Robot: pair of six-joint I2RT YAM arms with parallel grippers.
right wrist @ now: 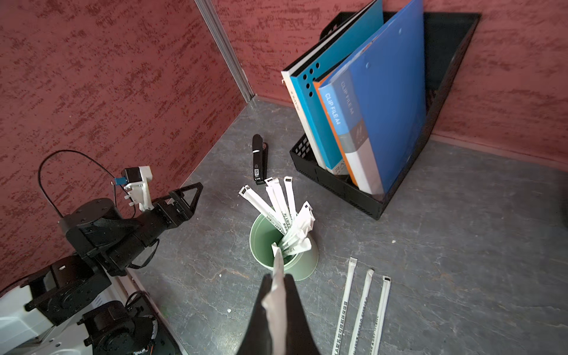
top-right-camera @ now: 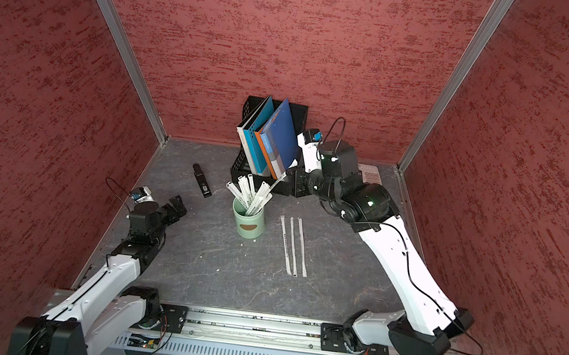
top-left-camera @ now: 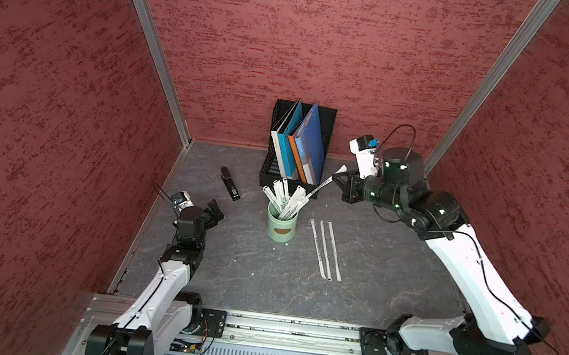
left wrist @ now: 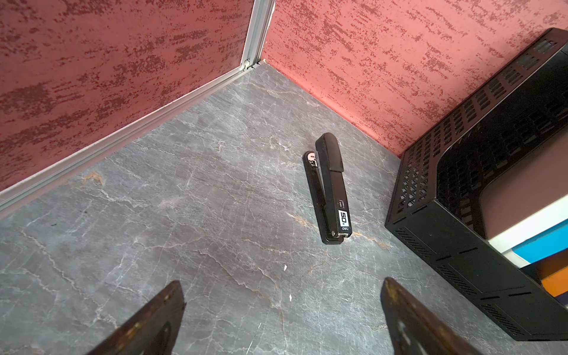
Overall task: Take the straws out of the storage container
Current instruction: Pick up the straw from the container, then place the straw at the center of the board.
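Note:
The storage container, a pale green cup (top-left-camera: pixel 281 227) (top-right-camera: pixel 248 220) (right wrist: pixel 302 266), stands upright mid-table with several white-wrapped straws (top-left-camera: pixel 284 195) (top-right-camera: pixel 250 192) (right wrist: pixel 281 203) fanning out of it. Three more straws (top-left-camera: pixel 326 249) (top-right-camera: pixel 293 245) (right wrist: pixel 364 307) lie side by side on the table to its right. My right gripper (top-left-camera: pixel 340 179) (right wrist: pixel 277 281) hovers behind and right of the cup, shut on one straw (top-left-camera: pixel 322 186) (right wrist: pixel 276 261). That straw's far end reaches the cup's mouth. My left gripper (top-left-camera: pixel 215 210) (left wrist: pixel 281 282) is open and empty, left of the cup.
A black mesh file rack (top-left-camera: pixel 269 169) (left wrist: pixel 430 230) (right wrist: pixel 338 190) with blue folders stands against the back wall, just behind the cup. A black stapler (top-left-camera: pixel 230 184) (left wrist: pixel 330 190) (right wrist: pixel 259 159) lies to its left. Red walls enclose three sides.

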